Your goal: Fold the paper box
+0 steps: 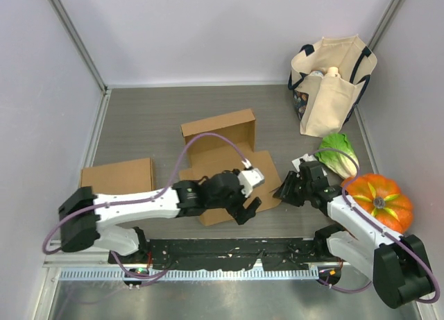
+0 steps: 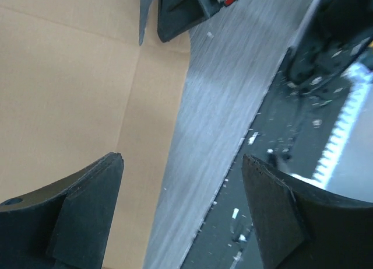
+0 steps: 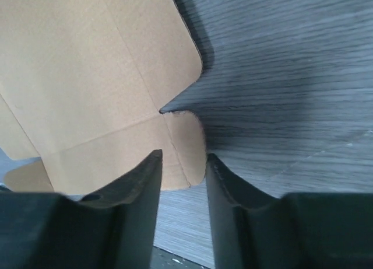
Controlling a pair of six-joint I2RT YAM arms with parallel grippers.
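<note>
The paper box (image 1: 223, 164) is a brown cardboard sheet lying flat mid-table, with one panel (image 1: 218, 128) standing up at its far side. My left gripper (image 1: 247, 209) hovers over the sheet's near right corner. In the left wrist view it (image 2: 180, 158) is wide open and holds nothing, with cardboard (image 2: 76, 88) under its left finger (image 2: 87, 210). My right gripper (image 1: 286, 190) is at the sheet's right flap. In its wrist view the jaws (image 3: 183, 158) stand partly apart, and a small rounded tab (image 3: 187, 142) lies just beyond the tips, unclamped.
A second, folded cardboard box (image 1: 118, 175) lies at the left. A beige tote bag (image 1: 333, 84) stands at the back right, with a lettuce (image 1: 338, 153) and an orange pumpkin (image 1: 378, 200) along the right side. The black base rail (image 1: 229, 250) runs along the near edge.
</note>
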